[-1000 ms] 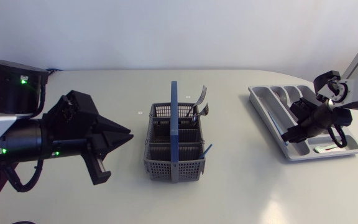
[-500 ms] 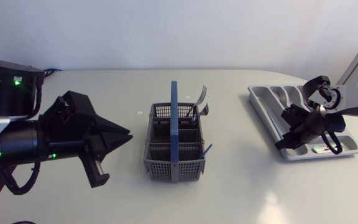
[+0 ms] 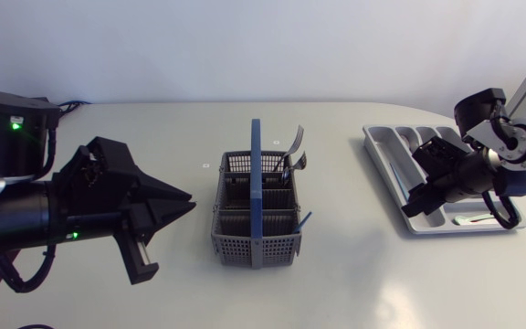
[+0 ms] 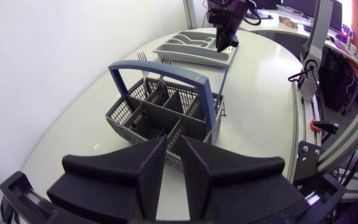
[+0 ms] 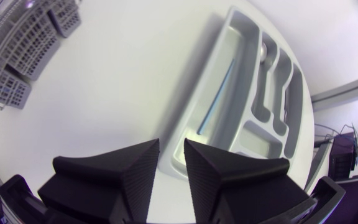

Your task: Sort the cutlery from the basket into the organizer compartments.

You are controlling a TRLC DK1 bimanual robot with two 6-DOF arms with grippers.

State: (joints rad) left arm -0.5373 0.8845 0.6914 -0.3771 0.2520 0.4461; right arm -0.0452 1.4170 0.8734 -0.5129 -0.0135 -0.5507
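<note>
Table [image 3: 354, 274] pale, both arms in view. My left gripper [image 4: 173, 148] is held well above the table's left side, aimed at the basket, fingers nearly together with a narrow gap and nothing in them. Grey cutlery basket [image 3: 231, 239] with blue handle stands mid-table. Grey organizer [image 3: 382, 151] lies at the right. My right gripper [image 5: 171, 149] hangs over its basket-side edge, narrow gap, empty. Two forks [image 3: 295, 146] stand in the basket's far end. A blue-handled piece [image 5: 216, 93] lies in the organizer's long compartment.
</note>
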